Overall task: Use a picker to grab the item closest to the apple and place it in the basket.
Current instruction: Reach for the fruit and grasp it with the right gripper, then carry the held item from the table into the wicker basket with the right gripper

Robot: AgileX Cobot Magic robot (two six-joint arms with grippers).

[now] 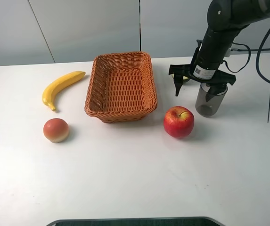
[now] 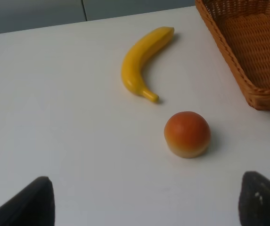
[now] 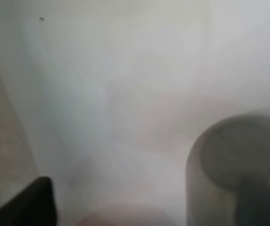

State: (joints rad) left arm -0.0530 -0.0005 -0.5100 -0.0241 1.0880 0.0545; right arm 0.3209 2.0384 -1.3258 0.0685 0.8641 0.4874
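Beside the apple, grey cup upright, mouth up, right jaws wide over it.

The exterior high camera is mounted above the near side of the table. It tilts down toward the far wall and stands far enough back to frame most of the surface. The left wrist camera looks obliquely from a raised height past the left pincer. It shares the banana, round fruit and basket corner with the exterior view. The right wrist camera is very close and defocused, and shares the grey cup, lower right of its frame, and the apple's edge at the bottom.
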